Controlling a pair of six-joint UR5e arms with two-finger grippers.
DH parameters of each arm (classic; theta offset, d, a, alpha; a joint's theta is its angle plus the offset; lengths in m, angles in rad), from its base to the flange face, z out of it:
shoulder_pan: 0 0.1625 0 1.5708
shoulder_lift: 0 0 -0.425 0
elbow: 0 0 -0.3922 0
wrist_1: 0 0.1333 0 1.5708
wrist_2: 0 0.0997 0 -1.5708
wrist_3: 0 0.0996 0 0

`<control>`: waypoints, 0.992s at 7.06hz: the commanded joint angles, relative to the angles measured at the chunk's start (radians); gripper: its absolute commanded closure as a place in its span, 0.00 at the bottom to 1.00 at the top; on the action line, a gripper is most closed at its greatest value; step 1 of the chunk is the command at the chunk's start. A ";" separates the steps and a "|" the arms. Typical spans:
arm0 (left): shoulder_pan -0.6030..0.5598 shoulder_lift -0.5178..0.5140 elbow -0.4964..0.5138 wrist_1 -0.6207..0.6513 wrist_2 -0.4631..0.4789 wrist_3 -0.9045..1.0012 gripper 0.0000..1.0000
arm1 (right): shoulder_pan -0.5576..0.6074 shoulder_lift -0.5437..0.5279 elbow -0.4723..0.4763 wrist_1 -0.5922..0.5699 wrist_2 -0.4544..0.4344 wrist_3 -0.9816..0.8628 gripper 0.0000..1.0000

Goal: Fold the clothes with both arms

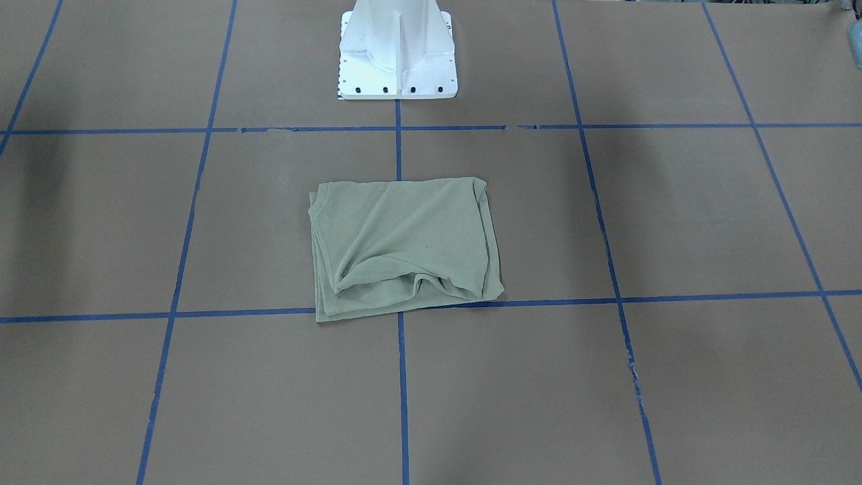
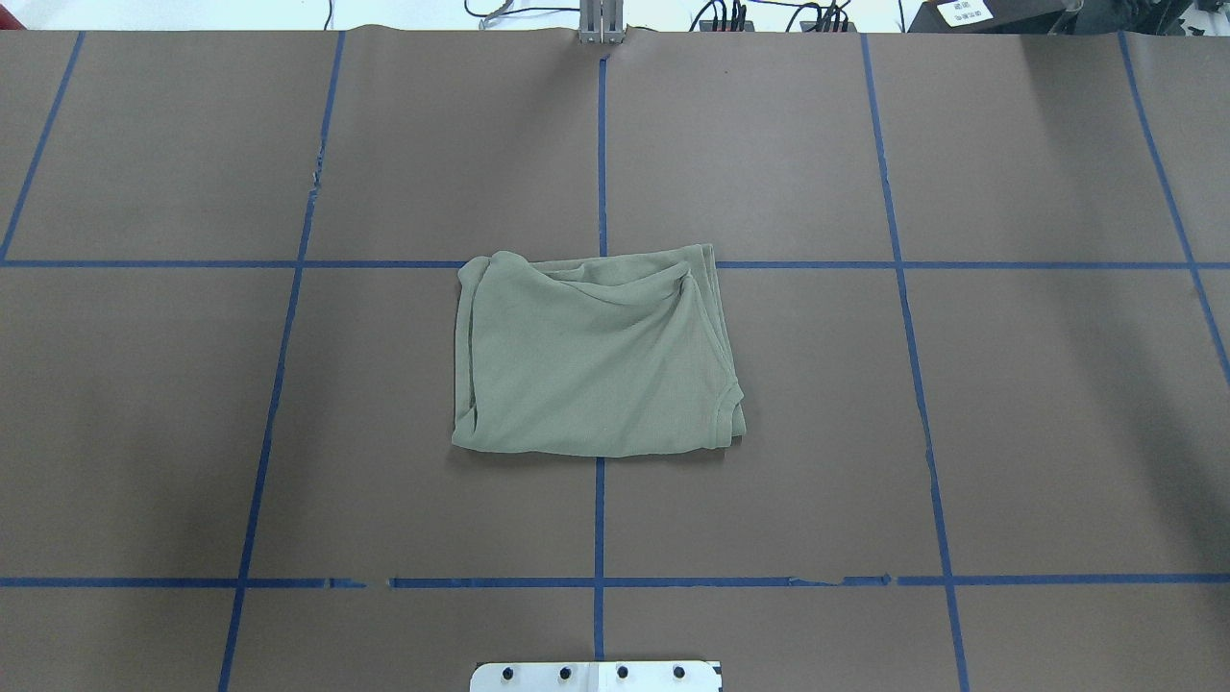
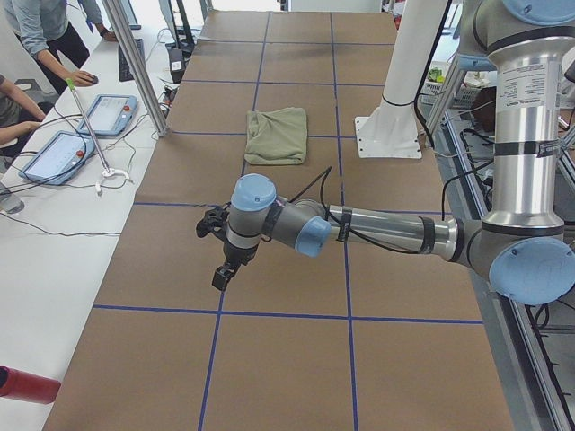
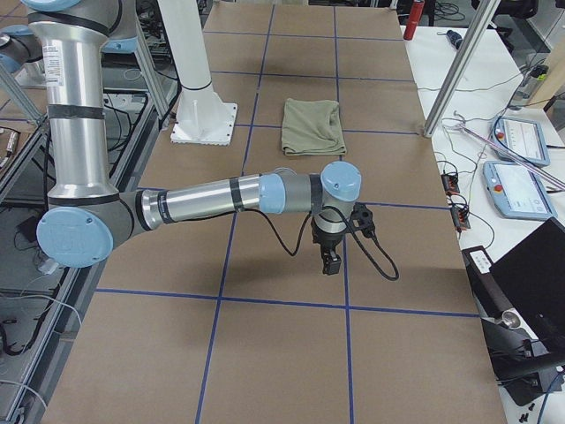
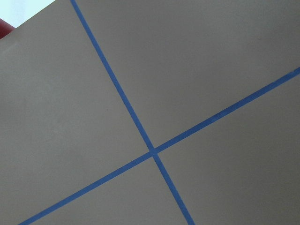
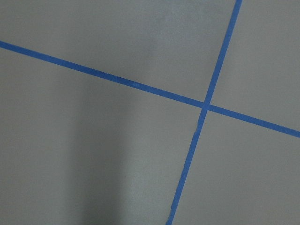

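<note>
The pale sage-green folded knit shirt [image 2: 596, 365] lies on the brown bench [image 2: 1009, 432] between the black left claw [image 3: 221, 277] and black right claw [image 4: 331, 262]. It is well apart from both, with neither clearly nearer. Its long axis runs claw to claw. Whether either claw is wide or narrow, I cannot tell.

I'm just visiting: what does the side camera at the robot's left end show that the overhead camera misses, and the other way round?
Only the left side view: the robot's left arm stretched low over the table, its gripper pointing down, plus people and control tablets at a white bench.
Only the overhead: the shirt outlined from straight above, with a rumpled fold along its far edge.
Both: the folded shirt, the brown table with blue tape lines, the white base.
</note>
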 commanded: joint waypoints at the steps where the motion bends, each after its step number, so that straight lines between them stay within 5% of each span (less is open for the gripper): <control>1: -0.003 -0.017 0.095 0.016 -0.005 -0.023 0.01 | 0.012 -0.037 -0.037 -0.003 0.001 0.066 0.00; 7: -0.009 -0.035 0.158 0.214 -0.083 0.097 0.01 | 0.072 -0.095 -0.065 0.005 0.093 0.105 0.00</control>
